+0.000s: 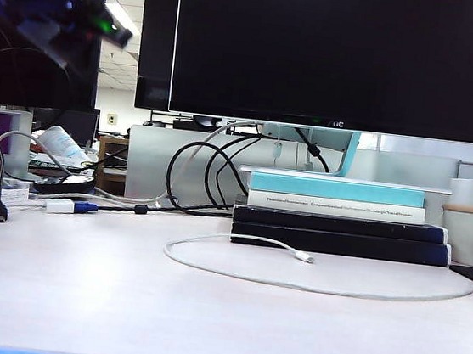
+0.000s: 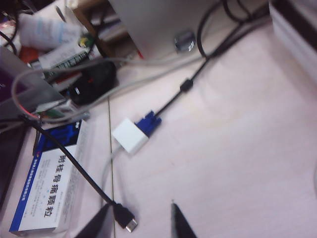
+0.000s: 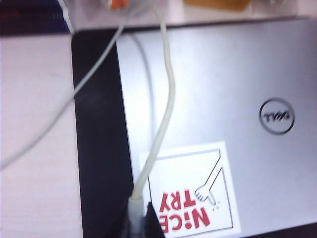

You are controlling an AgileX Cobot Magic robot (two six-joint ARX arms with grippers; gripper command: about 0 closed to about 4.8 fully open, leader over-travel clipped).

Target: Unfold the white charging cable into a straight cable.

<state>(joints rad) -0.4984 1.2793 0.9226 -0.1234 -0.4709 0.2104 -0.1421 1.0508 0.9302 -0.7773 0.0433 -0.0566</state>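
The white charging cable (image 1: 310, 284) lies on the desk in a wide open loop, with one small plug (image 1: 304, 256) free in front of the books. Its other end rises off the right edge of the exterior view. In the right wrist view, my right gripper (image 3: 140, 218) is shut on that end's white plug (image 3: 135, 207), held over a laptop lid, and the cord (image 3: 166, 114) trails away from it. My left gripper (image 2: 138, 224) hangs open high over the desk's left side, with nothing between its fingers. Its arm (image 1: 68, 4) is a blur at the top left.
A silver Dell laptop (image 3: 223, 89) with a sticker lies under the right gripper. A white adapter with a blue plug (image 2: 130, 135), a black cable plug (image 2: 126, 220) and a medicine box (image 2: 47, 183) lie below the left gripper. Stacked books (image 1: 342, 223) and the monitor (image 1: 340, 56) stand behind the loop.
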